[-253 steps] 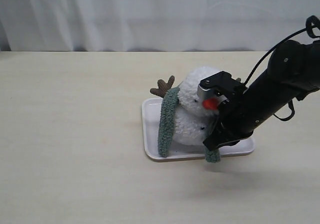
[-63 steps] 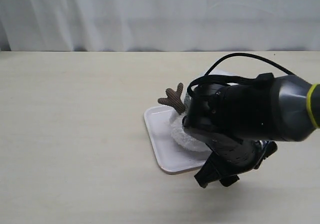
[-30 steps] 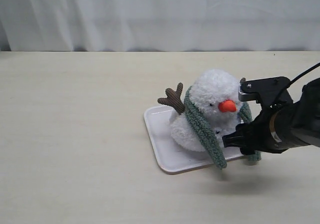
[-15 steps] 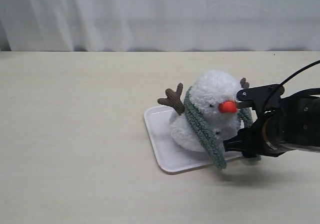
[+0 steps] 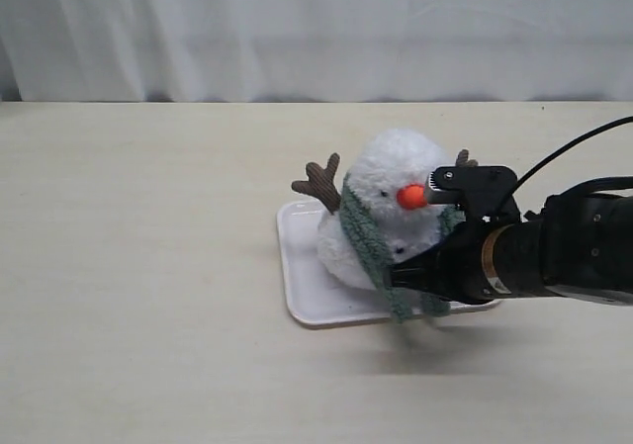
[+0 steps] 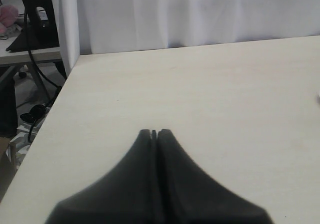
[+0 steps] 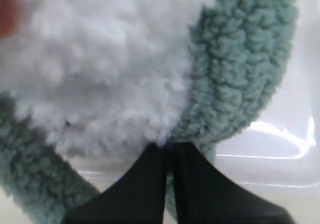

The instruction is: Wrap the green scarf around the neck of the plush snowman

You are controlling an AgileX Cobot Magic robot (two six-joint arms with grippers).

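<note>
Exterior view, read against the frame of half a second earlier: finds the plush snowman (image 5: pixel 391 182) and the white tray (image 5: pixel 297 266) beneath it slid together toward the left of the picture, the head turned a little so that the orange nose (image 5: pixel 409 197) now meets the arm's wrist block. Finds the green scarf (image 5: pixel 364 238) draped round the neck much as before, one strand slanting down across the chest to the tray's near edge, the other mostly hidden behind the right gripper (image 5: pixel 401 278), which has pushed in low against the belly. Right wrist view: shows the fingers pressed together with no gap, tips nosed into the seam where a scarf strand meets the white fluff. Cannot tell whether any fold is caught between them; looks more like shoving than pinching. Left wrist view: shows the left gripper (image 6: pixel 154 133) closed on nothing over the bare table (image 6: pixel 225 94), well apart from the work. Reads, as a judgement, as a wrap only half made: draped over the neck, but no clear sign of the ends crossed or tucked. Suggests also that the last push moved toy and tray rather than cloth, so calls for a firmer hold on a loose end.
</note>
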